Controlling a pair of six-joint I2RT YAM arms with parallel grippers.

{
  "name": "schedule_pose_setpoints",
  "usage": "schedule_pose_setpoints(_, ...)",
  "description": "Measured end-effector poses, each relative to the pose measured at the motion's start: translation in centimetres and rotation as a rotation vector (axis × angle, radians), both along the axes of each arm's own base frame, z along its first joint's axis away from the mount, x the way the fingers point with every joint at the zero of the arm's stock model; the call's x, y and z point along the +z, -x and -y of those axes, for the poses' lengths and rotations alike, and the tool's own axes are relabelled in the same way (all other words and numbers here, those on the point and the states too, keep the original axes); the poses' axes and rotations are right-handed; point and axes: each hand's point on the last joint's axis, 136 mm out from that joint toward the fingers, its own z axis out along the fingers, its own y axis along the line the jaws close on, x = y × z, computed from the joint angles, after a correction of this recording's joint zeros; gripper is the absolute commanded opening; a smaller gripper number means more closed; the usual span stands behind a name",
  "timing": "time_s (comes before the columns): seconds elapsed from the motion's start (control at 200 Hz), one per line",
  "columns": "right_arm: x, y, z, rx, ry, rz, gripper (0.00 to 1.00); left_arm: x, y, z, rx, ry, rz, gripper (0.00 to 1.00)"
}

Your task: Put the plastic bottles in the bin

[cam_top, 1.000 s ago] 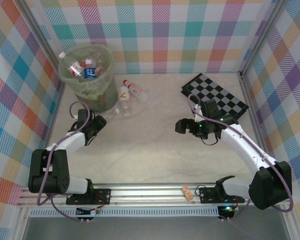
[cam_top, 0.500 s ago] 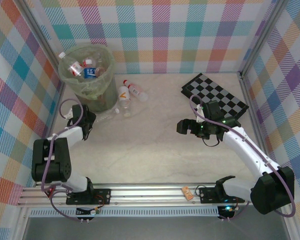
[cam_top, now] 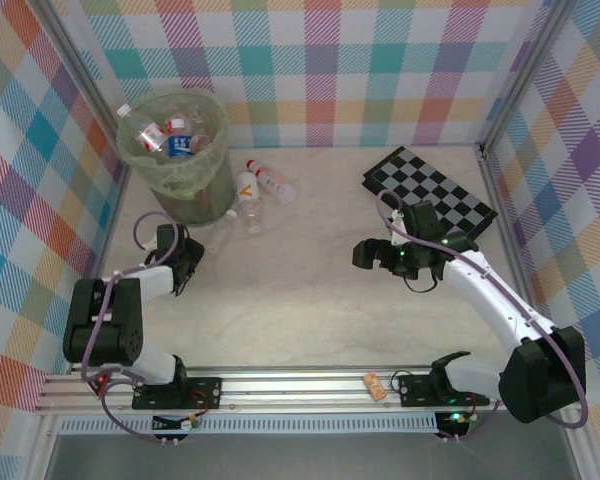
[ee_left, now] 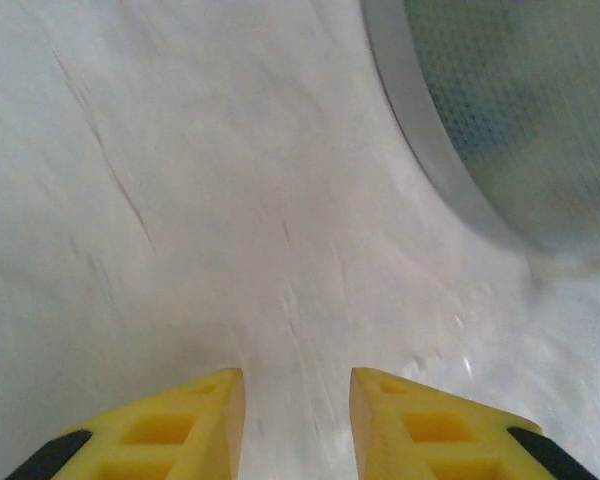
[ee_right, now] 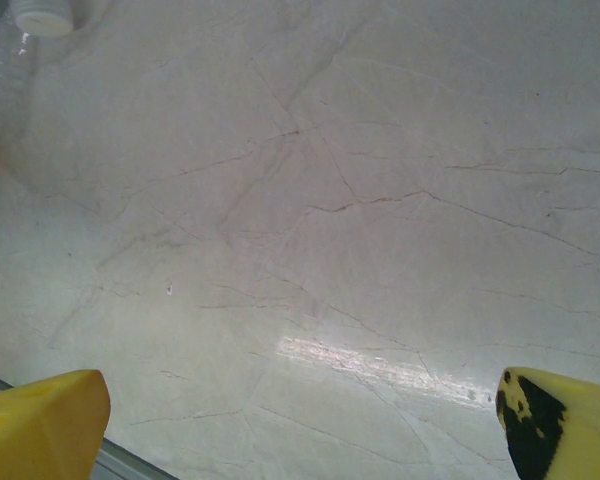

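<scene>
The bin [cam_top: 178, 160], a pale-green translucent wastebasket at the back left, holds several plastic bottles [cam_top: 177, 138]. More bottles lie on the table to its right: an orange-labelled one [cam_top: 245, 187], a red-labelled one [cam_top: 272, 180] and a clear one [cam_top: 252, 216]. My left gripper [cam_top: 178, 250] is low in front of the bin. Its yellow fingers [ee_left: 210, 420] are drawn in to a narrow gap with bare table between them [ee_left: 297, 385]. The bin's base [ee_left: 500, 120] is ahead to the right. My right gripper [cam_top: 375, 255] [ee_right: 302, 400] is open over bare table, and a white-capped clear bottle lies far ahead of it to the left.
A black-and-white checkerboard [cam_top: 430, 190] lies at the back right, behind the right arm. Checked walls close in the left, back and right sides. A metal rail [cam_top: 300, 385] runs along the near edge.
The left gripper's jaws have closed in on nothing. The gripper swung left toward the wall, then came back a little to the right. The right arm has hardly moved.
</scene>
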Motion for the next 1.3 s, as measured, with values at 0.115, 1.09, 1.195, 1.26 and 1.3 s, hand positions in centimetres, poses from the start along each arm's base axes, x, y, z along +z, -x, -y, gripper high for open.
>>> schedule_pose_setpoints(0.115, -0.2, 0.0, -0.1, 0.002, -0.001, -0.011, 0.99, 2.1, 1.2, 1.6, -0.053, -0.025, 0.048, 0.37)
schedule_pose_setpoints(1.09, -0.5, -0.3, -0.6, 0.015, -0.021, -0.019, 0.99, 2.0, -1.4, 8.0, -0.587, -0.632, -0.293, 0.91)
schedule_pose_setpoints(1.195, -0.5, -0.3, -0.6, 0.014, -0.020, -0.018, 0.99, 1.6, -1.6, 8.1, -0.585, -0.628, -0.295, 0.81)
schedule_pose_setpoints(1.26, -0.5, -0.3, -0.6, 0.013, -0.018, -0.017, 0.99, 1.5, -1.6, 8.1, -0.580, -0.624, -0.294, 0.74)
schedule_pose_setpoints(1.3, -0.5, -0.3, -0.5, 0.012, -0.016, -0.016, 0.99, 1.4, -1.6, 8.1, -0.576, -0.620, -0.294, 0.69)
